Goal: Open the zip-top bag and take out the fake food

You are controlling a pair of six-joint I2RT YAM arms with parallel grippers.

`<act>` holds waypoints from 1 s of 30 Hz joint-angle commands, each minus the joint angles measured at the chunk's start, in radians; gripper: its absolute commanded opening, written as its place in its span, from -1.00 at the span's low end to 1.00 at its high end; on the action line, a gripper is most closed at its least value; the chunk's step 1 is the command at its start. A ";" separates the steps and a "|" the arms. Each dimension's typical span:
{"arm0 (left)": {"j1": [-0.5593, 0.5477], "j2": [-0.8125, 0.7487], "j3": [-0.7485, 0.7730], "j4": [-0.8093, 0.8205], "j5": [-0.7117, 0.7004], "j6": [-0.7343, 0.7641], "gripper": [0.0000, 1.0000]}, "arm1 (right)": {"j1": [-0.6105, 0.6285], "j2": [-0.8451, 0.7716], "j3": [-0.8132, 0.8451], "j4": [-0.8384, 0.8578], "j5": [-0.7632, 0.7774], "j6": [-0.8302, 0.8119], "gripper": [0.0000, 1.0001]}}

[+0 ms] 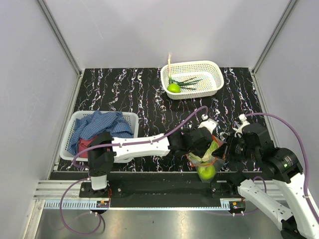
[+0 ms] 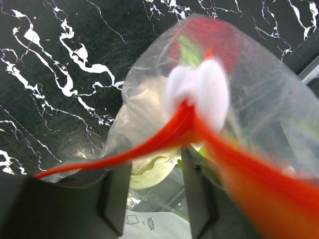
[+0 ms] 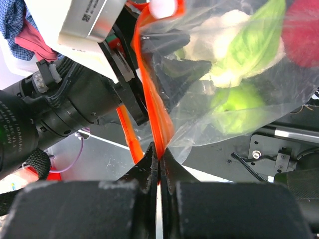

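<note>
One zip-top bag point(image 3: 294, 84) (fake food point(image 3: 234, 107) inside), right pincer point(image 3: 158, 169) tight on its orange strip point(image 3: 154, 114), left pincer point(image 2: 154, 172) spread

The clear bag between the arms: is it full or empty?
Not empty: a lime-green fruit, a pale cabbage-like piece and a red piece show through the zip-top bag.

Two white-and-black jointed robot arms point(image 1: 134, 146)
Lilac cables point(image 1: 192, 113) loop off each; matte black fingers point(image 3: 142, 172), white wrist housing with printed label point(image 3: 92, 10).
</note>
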 commanded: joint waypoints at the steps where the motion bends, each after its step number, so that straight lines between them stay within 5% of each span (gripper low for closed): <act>1: 0.004 -0.057 0.022 0.079 -0.027 0.028 0.04 | 0.007 0.012 0.017 0.011 -0.005 -0.010 -1.00; 9: 0.005 -0.089 0.011 0.112 -0.071 0.040 0.18 | 0.007 0.023 0.011 0.025 -0.016 0.002 -1.00; 22: 0.037 -0.046 -0.097 0.261 0.137 0.074 -0.07 | 0.007 0.018 0.002 0.048 -0.003 0.042 -1.00; 30: 0.039 0.021 -0.133 0.404 0.119 0.137 0.32 | 0.007 0.029 -0.011 0.046 -0.010 0.045 -1.00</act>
